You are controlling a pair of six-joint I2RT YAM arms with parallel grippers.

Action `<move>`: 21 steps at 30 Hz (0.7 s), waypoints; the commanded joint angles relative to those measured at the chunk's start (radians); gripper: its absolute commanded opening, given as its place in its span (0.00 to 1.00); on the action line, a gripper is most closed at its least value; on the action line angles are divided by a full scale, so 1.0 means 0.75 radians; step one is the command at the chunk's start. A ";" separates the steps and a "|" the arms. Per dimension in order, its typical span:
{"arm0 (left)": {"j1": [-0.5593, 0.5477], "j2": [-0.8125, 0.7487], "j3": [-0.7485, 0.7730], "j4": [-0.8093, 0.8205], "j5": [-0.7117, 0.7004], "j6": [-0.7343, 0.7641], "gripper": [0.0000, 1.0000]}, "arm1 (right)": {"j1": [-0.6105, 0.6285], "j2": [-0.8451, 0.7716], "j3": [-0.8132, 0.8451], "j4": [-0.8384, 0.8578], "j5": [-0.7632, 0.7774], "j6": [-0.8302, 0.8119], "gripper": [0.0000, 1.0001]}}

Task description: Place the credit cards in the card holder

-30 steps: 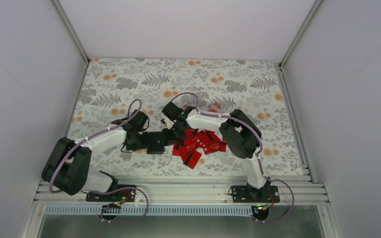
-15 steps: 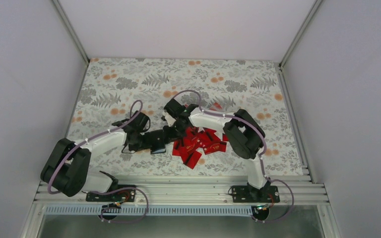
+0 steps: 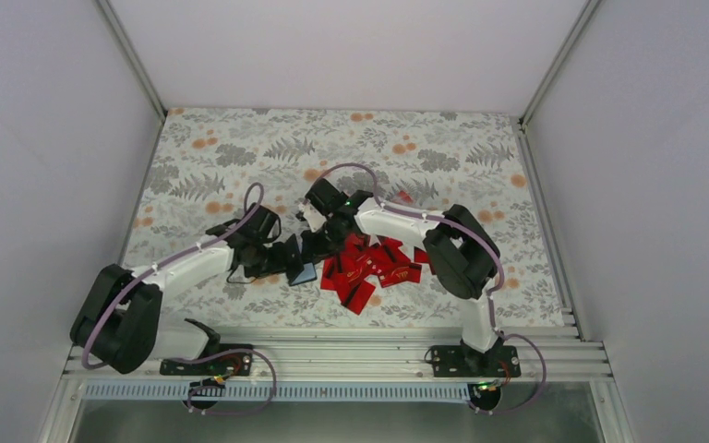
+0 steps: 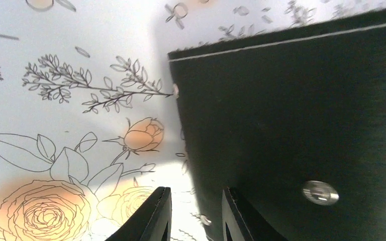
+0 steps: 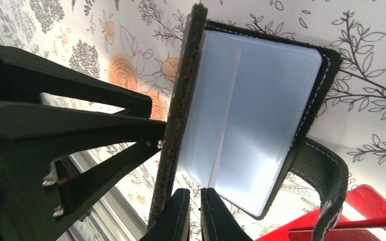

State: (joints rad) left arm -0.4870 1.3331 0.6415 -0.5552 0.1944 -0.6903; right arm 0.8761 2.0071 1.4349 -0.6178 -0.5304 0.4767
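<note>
Your left gripper (image 4: 196, 192) was part open against the outside of the holder's black cover (image 4: 291, 115), keeping it tilted up. Your right gripper (image 5: 195, 192) was pinched closed with its fingertips at the lower edge of the grey-blue pockets (image 5: 216, 100); you couldn't tell whether a leaf sat between them. The holder stood open on the flowered table (image 3: 240, 157) between your arms, its tab (image 5: 326, 170) hanging toward the red cards (image 3: 369, 268) heaped just to its right.
</note>
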 commanded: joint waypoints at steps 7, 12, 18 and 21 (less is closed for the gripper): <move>-0.006 -0.172 0.119 -0.191 -0.087 -0.020 0.27 | 0.016 -0.026 0.107 -0.042 -0.029 -0.044 0.08; -0.005 -0.251 0.141 -0.251 -0.104 -0.045 0.27 | 0.024 -0.007 0.119 -0.046 -0.055 -0.062 0.08; -0.006 -0.350 0.195 -0.321 -0.130 -0.075 0.27 | 0.052 0.037 0.173 -0.046 -0.111 -0.107 0.09; -0.005 -0.395 0.227 -0.373 -0.158 -0.087 0.27 | 0.070 0.057 0.197 -0.032 -0.149 -0.121 0.09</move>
State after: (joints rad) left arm -0.4877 1.0798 0.7662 -0.7658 0.1135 -0.7277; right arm 0.9001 2.0232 1.5383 -0.6441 -0.5911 0.4194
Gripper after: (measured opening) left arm 0.269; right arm 0.088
